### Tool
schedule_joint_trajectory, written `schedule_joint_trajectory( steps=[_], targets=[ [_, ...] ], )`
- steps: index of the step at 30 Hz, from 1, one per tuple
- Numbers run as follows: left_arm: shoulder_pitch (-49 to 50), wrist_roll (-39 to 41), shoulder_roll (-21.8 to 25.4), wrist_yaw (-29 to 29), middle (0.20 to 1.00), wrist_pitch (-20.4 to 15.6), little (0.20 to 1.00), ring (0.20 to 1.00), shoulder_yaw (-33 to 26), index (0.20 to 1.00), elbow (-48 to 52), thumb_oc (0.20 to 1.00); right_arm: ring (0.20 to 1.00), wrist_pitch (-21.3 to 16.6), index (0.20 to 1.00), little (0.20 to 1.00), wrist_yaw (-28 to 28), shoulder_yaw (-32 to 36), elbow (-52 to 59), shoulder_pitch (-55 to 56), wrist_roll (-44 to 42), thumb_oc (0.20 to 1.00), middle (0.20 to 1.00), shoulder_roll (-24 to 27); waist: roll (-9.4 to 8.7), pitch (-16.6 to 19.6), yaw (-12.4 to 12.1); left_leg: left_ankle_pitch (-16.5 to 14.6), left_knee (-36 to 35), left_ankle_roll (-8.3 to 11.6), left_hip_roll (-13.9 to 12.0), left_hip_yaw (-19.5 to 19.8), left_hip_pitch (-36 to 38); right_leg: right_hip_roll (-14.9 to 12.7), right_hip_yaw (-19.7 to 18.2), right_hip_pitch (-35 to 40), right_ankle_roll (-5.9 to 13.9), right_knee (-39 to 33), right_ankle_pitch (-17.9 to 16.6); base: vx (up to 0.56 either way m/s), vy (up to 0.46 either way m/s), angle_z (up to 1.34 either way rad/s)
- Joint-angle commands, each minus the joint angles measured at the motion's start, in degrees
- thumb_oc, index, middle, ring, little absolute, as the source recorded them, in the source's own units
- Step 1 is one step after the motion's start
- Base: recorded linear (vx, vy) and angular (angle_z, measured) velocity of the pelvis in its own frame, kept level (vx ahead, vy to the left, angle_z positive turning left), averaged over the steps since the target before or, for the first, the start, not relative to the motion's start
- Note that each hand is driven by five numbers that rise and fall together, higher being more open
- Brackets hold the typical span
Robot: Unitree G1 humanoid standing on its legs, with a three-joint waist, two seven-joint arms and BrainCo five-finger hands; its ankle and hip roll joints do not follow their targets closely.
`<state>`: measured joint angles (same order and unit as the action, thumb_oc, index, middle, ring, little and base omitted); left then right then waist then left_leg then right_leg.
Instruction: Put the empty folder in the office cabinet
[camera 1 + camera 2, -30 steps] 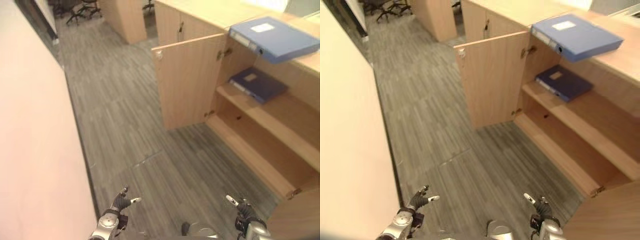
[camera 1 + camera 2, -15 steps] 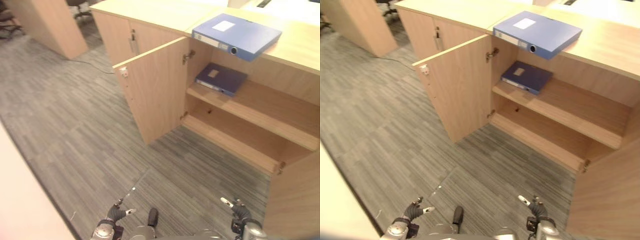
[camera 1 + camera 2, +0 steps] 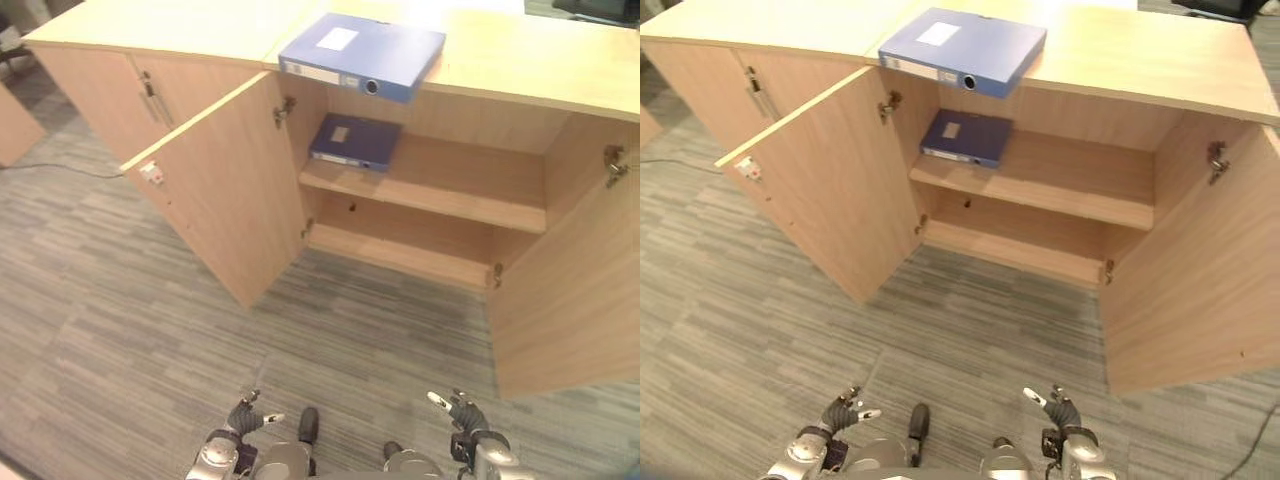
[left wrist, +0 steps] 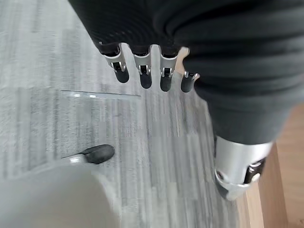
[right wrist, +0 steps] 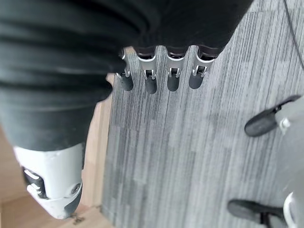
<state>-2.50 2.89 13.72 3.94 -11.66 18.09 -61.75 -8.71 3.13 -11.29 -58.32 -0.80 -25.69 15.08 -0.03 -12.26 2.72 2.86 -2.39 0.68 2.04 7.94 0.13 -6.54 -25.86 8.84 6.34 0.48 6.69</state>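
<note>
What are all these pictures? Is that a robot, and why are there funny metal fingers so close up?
Yes, a walking robot took them. Two pictures come from cameras in its head, looking down. Low in those you see its left hand and right hand, both open and holding nothing. The two close-up pictures come from cameras on its wrists, so the silver fingers look huge, with grey carpet behind them. Ahead is a wooden cabinet with both doors open. A blue folder lies on top of it, its corner sticking out past the edge. A darker blue folder lies on the upper shelf inside.
</note>
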Motion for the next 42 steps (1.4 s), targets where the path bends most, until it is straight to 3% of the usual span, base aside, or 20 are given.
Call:
schedule_joint_trajectory(
  steps=[1, 4, 5, 7, 9, 12, 14, 15, 19, 26, 29, 32, 36, 38, 40, 41, 42],
  targets=[
    [-1.0, -2.3, 2.3, -0.1, 1.000, -1.2, 1.000, 1.000, 1.5, 1.000, 1.0, 1.000, 1.000, -1.5, 1.000, 1.000, -0.4, -1.0, 2.7, -0.2, 0.2, 1.000, 1.000, 0.7, 0.49, 3.1, -0.6, 1.2, -1.2, 0.22, -1.8, -1.8, -2.9, 2.5, -0.4, -0.9, 2.18, 1.1, -0.4, 0.05, 0.187, -0.19],
    [-2.0, -1.9, 3.0, 0.0, 1.000, -1.0, 1.000, 1.000, 1.4, 1.000, 1.8, 1.000, 1.000, -1.5, 1.000, 1.000, -0.3, -1.1, 1.9, -1.0, -0.1, 1.000, 1.000, 0.1, 0.72, 2.1, -0.1, 0.2, -1.4, -0.58, -2.0, -2.7, -2.0, 4.2, 0.4, -4.0, 2.98, 7.4, 0.0, 0.02, 0.143, -0.22],
    [-2.4, -1.2, 3.3, 0.3, 1.000, -0.9, 1.000, 1.000, 1.0, 1.000, 2.1, 1.000, 1.000, -1.5, 1.000, 1.000, -0.1, -1.3, 1.8, -1.6, 0.0, 1.000, 1.000, -0.3, 0.92, 1.3, -0.1, -0.7, -1.6, -0.90, -2.1, -3.9, -0.8, 5.6, 4.3, -6.6, 4.40, 12.1, -0.3, 0.02, 0.145, -0.58],
    [-2.0, -0.3, 3.7, 0.9, 1.000, -0.7, 1.000, 1.000, 0.2, 1.000, 2.0, 1.000, 1.000, -1.2, 1.000, 1.000, 0.3, -1.1, 1.2, -1.9, 0.6, 1.000, 1.000, -0.5, 1.05, 0.3, -0.9, -1.6, -1.9, -1.18, -2.7, -6.1, 1.0, 4.4, 14.0, -9.9, 4.88, 17.1, -2.0, 0.02, 0.155, -0.89],
    [-1.4, 0.2, 3.9, 1.1, 1.000, -0.7, 1.000, 1.000, -0.7, 1.000, 1.3, 1.000, 1.000, -1.4, 1.000, 1.000, 0.4, -1.0, 1.2, -1.7, 1.0, 1.000, 1.000, -0.7, 1.11, 0.1, -1.2, -2.5, -2.2, -1.32, -2.9, -7.8, 2.5, 3.3, 21.3, -11.9, 5.26, 19.9, -2.9, 0.03, 0.127, -1.02],
    [-0.4, 0.5, 3.9, 0.8, 1.000, -0.7, 1.000, 1.000, -1.4, 1.000, 0.6, 1.000, 1.000, -1.5, 1.000, 1.000, 1.3, -0.2, 0.2, -1.6, 1.4, 1.000, 1.000, -0.3, 0.36, 0.5, -1.9, -4.4, -2.6, -1.01, -2.8, -10.8, 4.7, 0.0, 29.9, -12.8, 3.99, 14.2, -3.7, 0.08, 0.030, -0.67],
    [-0.3, 0.4, 3.8, 0.8, 1.000, -0.7, 1.000, 1.000, -1.4, 1.000, 0.2, 1.000, 1.000, -1.5, 1.000, 1.000, 1.5, 0.1, -0.3, -1.6, 1.2, 1.000, 1.000, -0.1, 0.28, 0.6, -1.8, -5.2, -2.6, -0.88, -2.7, -11.2, 5.3, -0.4, 31.4, -13.2, 3.47, 11.4, -4.8, 0.14, -0.027, -0.57],
    [0.0, 0.4, 3.4, 0.9, 1.000, -0.7, 1.000, 1.000, -1.5, 1.000, -0.8, 1.000, 1.000, -1.5, 1.000, 1.000, 2.0, 1.0, -1.6, -1.5, 0.4, 1.000, 1.000, 0.0, -0.06, 0.8, -1.4, -6.4, -2.6, -0.77, -2.3, -11.8, 6.5, -1.5, 33.1, -14.1, 3.35, 6.8, -7.2, 0.25, -0.055, -0.29],
    [0.1, 0.4, 3.0, 1.0, 1.000, -0.8, 1.000, 1.000, -1.5, 1.000, -0.8, 1.000, 1.000, -1.5, 1.000, 1.000, 2.4, 3.1, -4.1, -1.3, -1.4, 1.000, 1.000, 0.1, 0.17, 0.4, -0.1, -8.8, -2.6, -0.43, -2.3, -11.7, 9.4, -3.3, 32.8, -17.3, 4.74, 1.5, -11.8, 0.22, -0.051, -0.14],
    [0.1, -0.1, 3.1, 0.8, 1.000, -1.1, 1.000, 1.000, -2.3, 1.000, -1.1, 1.000, 1.000, -0.2, 1.000, 1.000, 2.3, 5.4, -8.3, 0.7, -0.2, 1.000, 1.000, -0.2, 0.38, -0.1, 2.2, -12.5, -2.6, 0.58, -2.9, -10.8, 15.3, -5.9, 31.8, -19.6, 6.45, -2.3, -15.3, 0.23, -0.099, -0.05],
    [0.4, -0.6, 2.5, 0.7, 1.000, -1.2, 1.000, 1.000, -2.4, 1.000, -2.6, 1.000, 1.000, 0.1, 1.000, 1.000, 2.1, 5.7, -9.8, 2.2, 0.9, 1.000, 1.000, 0.2, 0.08, 1.4, 2.8, -14.0, -2.6, 1.28, -2.7, -9.9, 17.3, -6.4, 32.4, -17.7, 6.41, -3.7, -17.0, 0.28, -0.135, 0.04],
    [0.0, -0.2, 1.5, 1.1, 1.000, -1.1, 1.000, 1.000, -2.4, 1.000, -3.6, 1.000, 1.000, 0.3, 1.000, 1.000, 2.0, 5.5, -12.2, 2.5, 2.4, 1.000, 1.000, 1.0, 1.05, 2.2, 3.6, -14.2, -2.6, 2.44, -5.0, -8.9, 17.9, -5.5, 32.7, -16.7, 5.50, -3.2, -16.5, 0.26, -0.242, 0.14],
    [-0.2, 0.7, 0.7, 1.2, 1.000, -1.1, 1.000, 1.000, -1.7, 1.000, -3.2, 1.000, 1.000, 0.6, 1.000, 1.000, 1.9, 5.9, -14.4, 2.9, 3.4, 1.000, 1.000, 2.3, 2.61, 2.5, 4.3, -12.2, -1.5, 4.51, -8.9, -7.4, 17.3, -3.7, 32.1, -16.9, 3.23, 0.1, -13.3, 0.19, -0.253, 0.24],
    [-0.8, 0.9, 0.5, 1.0, 1.000, -1.0, 1.000, 1.000, -0.8, 1.000, -2.6, 1.000, 1.000, 0.4, 1.000, 1.000, 2.0, 6.8, -15.0, 2.6, 2.5, 1.000, 1.000, 3.5, 3.88, 2.2, 5.0, -7.4, 1.9, 6.59, -11.2, -6.4, 15.2, -2.0, 31.7, -16.9, 1.40, 2.1, -10.6, 0.18, -0.274, 0.32],
    [-1.0, 1.1, 0.5, 0.9, 1.000, -1.0, 1.000, 1.000, -0.7, 1.000, -2.3, 1.000, 1.000, 0.5, 1.000, 1.000, 2.0, 7.1, -15.2, 2.5, 2.2, 1.000, 1.000, 3.7, 4.21, 2.1, 5.1, -6.1, 3.1, 7.12, -11.8, -6.1, 14.5, -1.6, 31.8, -16.7, 0.69, 2.5, -9.6, 0.13, -0.165, 0.17],
    [-1.2, 1.5, 0.6, 0.8, 1.000, -1.1, 1.000, 1.000, -0.9, 1.000, -2.1, 1.000, 1.000, 0.4, 1.000, 1.000, 1.9, 7.2, -15.4, 2.0, 2.0, 1.000, 1.000, 4.5, 4.73, 2.0, 5.1, -1.8, 6.1, 8.14, -12.9, -5.8, 13.5, -0.3, 32.3, -15.5, -0.38, 2.5, -8.1, 0.19, -0.243, 0.02],
    [-1.3, 1.9, 0.6, 0.9, 1.000, -1.1, 1.000, 1.000, -1.0, 1.000, -1.7, 1.000, 1.000, 0.4, 1.000, 1.000, 1.9, 7.1, -15.4, 1.8, 2.1, 1.000, 1.000, 4.8, 4.67, 1.8, 4.8, 0.1, 7.8, 8.24, -13.1, -5.8, 12.6, 0.1, 32.4, -14.6, -0.85, 2.3, -7.5, 0.23, -0.305, 0.01]
  ],
)
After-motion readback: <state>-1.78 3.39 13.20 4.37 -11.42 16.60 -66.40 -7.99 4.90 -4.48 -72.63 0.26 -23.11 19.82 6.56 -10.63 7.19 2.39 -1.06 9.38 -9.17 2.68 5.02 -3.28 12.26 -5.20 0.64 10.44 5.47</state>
